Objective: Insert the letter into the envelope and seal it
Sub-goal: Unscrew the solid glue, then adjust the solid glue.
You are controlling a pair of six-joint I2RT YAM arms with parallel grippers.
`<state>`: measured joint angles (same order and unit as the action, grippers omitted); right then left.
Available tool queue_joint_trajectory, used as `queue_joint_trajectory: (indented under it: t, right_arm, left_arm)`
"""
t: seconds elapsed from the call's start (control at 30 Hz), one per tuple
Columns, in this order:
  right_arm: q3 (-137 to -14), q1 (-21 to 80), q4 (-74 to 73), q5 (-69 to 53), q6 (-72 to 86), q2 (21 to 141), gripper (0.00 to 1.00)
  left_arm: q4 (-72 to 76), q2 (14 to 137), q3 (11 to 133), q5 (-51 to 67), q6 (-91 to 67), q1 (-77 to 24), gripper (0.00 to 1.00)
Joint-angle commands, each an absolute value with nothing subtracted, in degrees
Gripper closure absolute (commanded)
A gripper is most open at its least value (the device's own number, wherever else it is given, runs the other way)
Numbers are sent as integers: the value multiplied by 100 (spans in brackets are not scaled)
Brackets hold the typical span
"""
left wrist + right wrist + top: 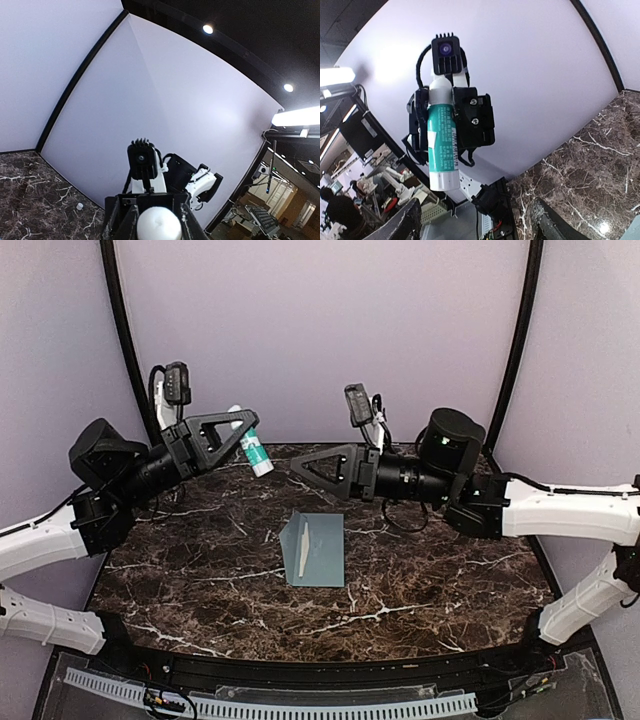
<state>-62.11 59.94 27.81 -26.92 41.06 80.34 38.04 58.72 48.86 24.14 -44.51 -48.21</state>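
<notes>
- My left jaws pinch the glue stick point(258, 455) and hold it in the air above the far left of the counter point(200, 580). Its round white end faces my left wrist camera.
- The stick has a teal label with white print, but the lettering is too small for me to read.
- My right jaws are spread wide with nothing between them. They point at the stick from close by and do not touch it.
- The envelope point(325, 555) lies flat in the middle of the counter, below the gap between my two arms and well apart from both jaws.
- A narrow pale strip point(302, 548) lies along the envelope's left part; I cannot tell what it is.
- A small white reflection of a light shows on the counter near the back wall.
- The counter is dark brown marble with white veins.
- Pale lilac walls point(320, 330) close off the back and sides, with black poles point(125, 330) at the corners.
- Beyond the walls, my wrist views show a dark ceiling with round lights point(207, 29).
</notes>
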Motion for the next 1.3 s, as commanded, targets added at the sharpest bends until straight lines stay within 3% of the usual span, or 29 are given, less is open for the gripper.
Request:
queue_joint_trajectory:
  t: [0.0, 0.2, 0.5, 0.67, 1.1, 1.27]
  right_arm:
    - [-6080, 6267, 3863, -1461, 4700, 8076, 29]
    - [-6172, 6443, 4290, -1146, 5397, 8412, 27]
    - [-6709, 6416, 4281, -1496, 6060, 9026, 27]
    - [-6809, 6375, 4612, -1599, 6279, 9193, 34]
    - [-7027, 6254, 5039, -1783, 6640, 9506, 64]
    - [-7031, 6211, 5224, -1802, 6677, 9565, 66]
  left_arm:
    - [4226, 5762, 4656, 745, -4195, -4956, 100]
    - [4045, 5851, 4759, 96, -3826, -5161, 100]
    - [4165, 5987, 4724, 68, -3809, -5271, 100]
    - [4250, 6043, 4659, 69, -3842, -5317, 100]
    - [4341, 6080, 4522, 65, -3897, -5353, 100]
    - [4355, 6103, 4498, 64, -3949, -5352, 100]
